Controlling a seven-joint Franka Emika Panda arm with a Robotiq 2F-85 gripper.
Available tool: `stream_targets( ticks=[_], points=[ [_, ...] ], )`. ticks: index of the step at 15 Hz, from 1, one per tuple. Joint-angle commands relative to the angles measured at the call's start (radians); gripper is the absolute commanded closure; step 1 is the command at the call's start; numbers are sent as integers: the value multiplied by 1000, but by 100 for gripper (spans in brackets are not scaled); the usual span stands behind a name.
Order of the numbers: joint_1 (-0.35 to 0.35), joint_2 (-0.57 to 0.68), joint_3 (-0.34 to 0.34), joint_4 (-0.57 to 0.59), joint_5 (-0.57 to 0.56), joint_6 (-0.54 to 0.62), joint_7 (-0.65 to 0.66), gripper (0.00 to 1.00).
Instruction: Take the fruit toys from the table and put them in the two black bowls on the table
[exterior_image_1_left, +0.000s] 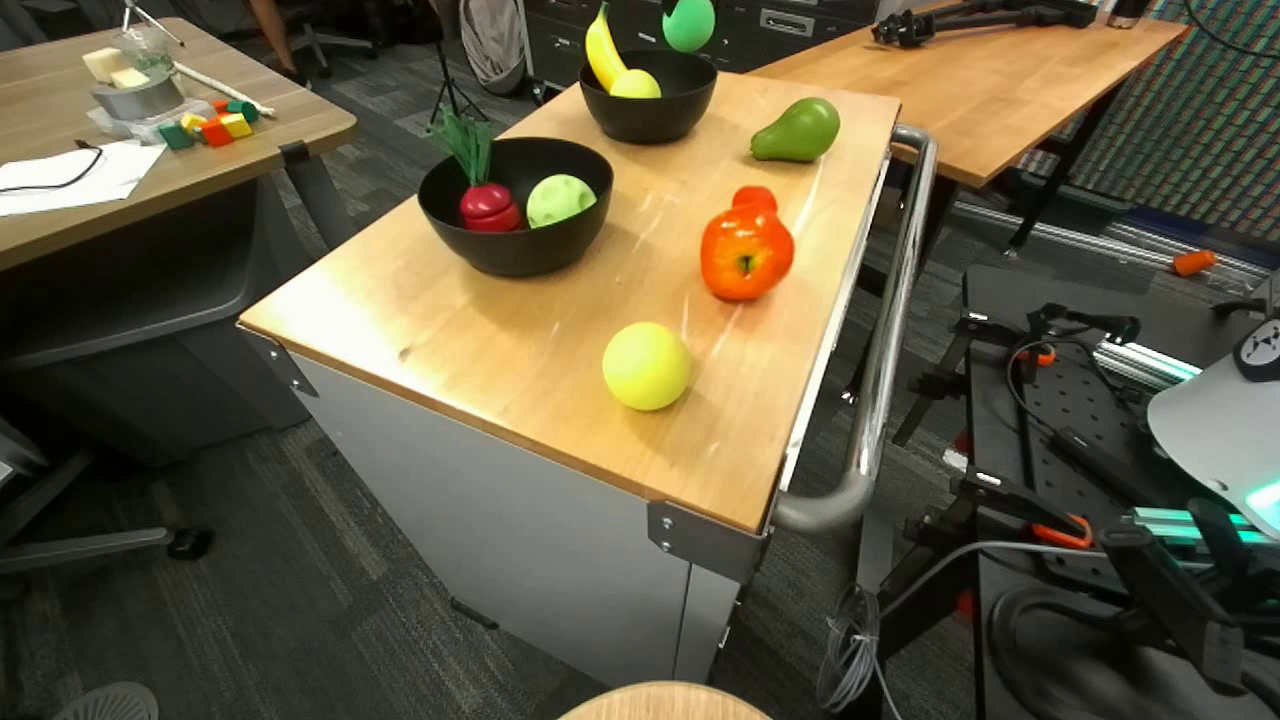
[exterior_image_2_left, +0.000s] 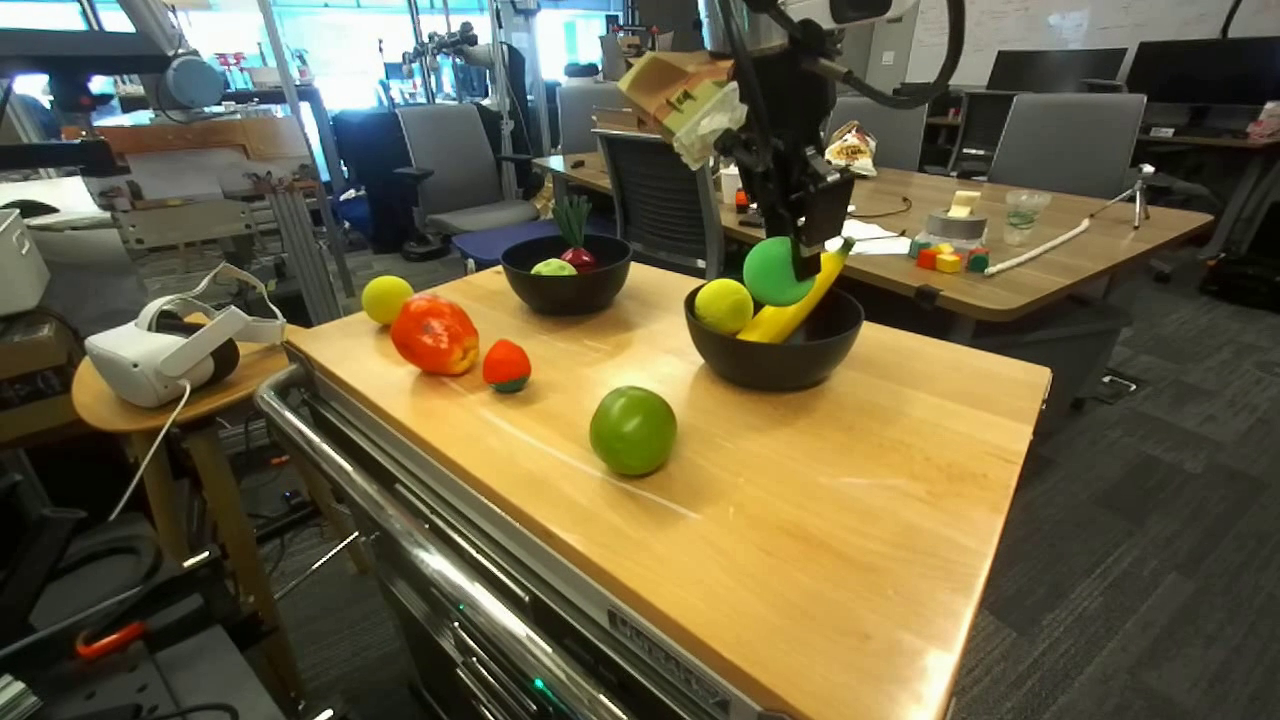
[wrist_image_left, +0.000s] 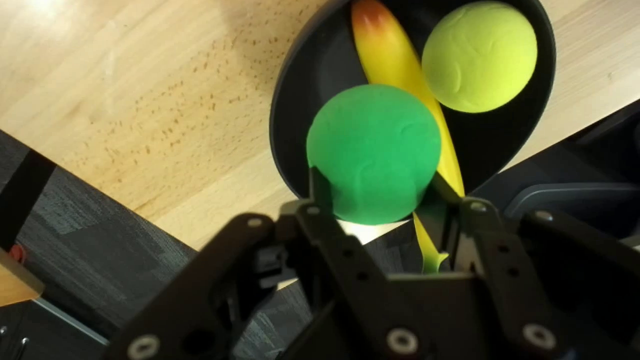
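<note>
The gripper (wrist_image_left: 378, 190), at the lower middle of the wrist view, is closed around a green ball (wrist_image_left: 374, 145), its fingers (wrist_image_left: 320, 187) on opposite sides. The ball hangs above the lower part of a black bowl (wrist_image_left: 325, 65); how high, I cannot tell. To place it well, I would shift it toward the bare floor at the bowl's upper left in that view, lower it inside the rim, then part the fingers gently. In the way is the banana (wrist_image_left: 395, 60), slanting across the bowl beneath the ball, its stem passing behind the fingertip at lower right; a drop onto it could send the ball rolling. A yellow-green ball (wrist_image_left: 480, 55) takes the bowl's upper right.

Farther out, in an exterior view, the second black bowl (exterior_image_1_left: 530, 255), upper left of centre, holds a red leafy bulb (exterior_image_1_left: 488, 207) and a pale green piece (exterior_image_1_left: 560, 200). On the table (exterior_image_1_left: 500, 340) a green pear-like fruit (exterior_image_1_left: 798, 130) lies at upper right, an orange-red fruit (exterior_image_1_left: 745, 265) and small red piece (exterior_image_1_left: 755, 197) right of centre, a yellow ball (exterior_image_1_left: 648, 366) at centre; these seem left to do. A metal rail (exterior_image_1_left: 890, 340) lines the tabletop's right edge.
</note>
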Motion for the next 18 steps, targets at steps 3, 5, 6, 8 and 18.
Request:
stream_targets(
  ticks=[3, 5, 6, 8, 18],
  points=[
    [-29, -74, -13, -11, 45, -82, -80, 8],
    [-42, -108, -17, -32, 80, -91, -106, 0],
    [-43, -116, -22, -36, 80, -88, -104, 0],
    [-47, -142, -25, -43, 102, -116, -113, 0],
    [-88, -257, -92, -200, 57, -482, -180, 0]
  ],
)
